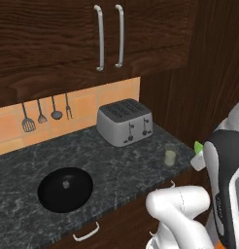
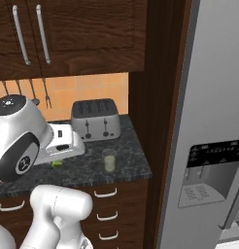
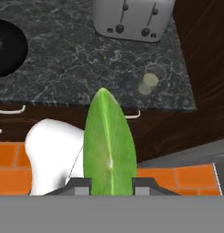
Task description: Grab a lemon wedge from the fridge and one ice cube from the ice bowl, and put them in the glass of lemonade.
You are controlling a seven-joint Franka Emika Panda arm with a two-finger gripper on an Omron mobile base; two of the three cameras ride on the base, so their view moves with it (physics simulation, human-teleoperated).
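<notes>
My gripper is shut on the lemon wedge, a bright lime-green pointed slice that stands up between the two fingertips. In the left base view the wedge peeks out above the hand, just right of the glass of lemonade and out past the counter's front edge. The glass stands on the dark counter near its right end. The ice bowl, wide and glossy black, lies at the left with one pale ice cube in it. The grey fridge stands to the right, its right-hand door open.
A steel toaster stands behind the glass against the tiled wall. Utensils hang on the wall and wooden cabinets run overhead. A dark wood panel separates the counter from the fridge. Drawers sit under the counter.
</notes>
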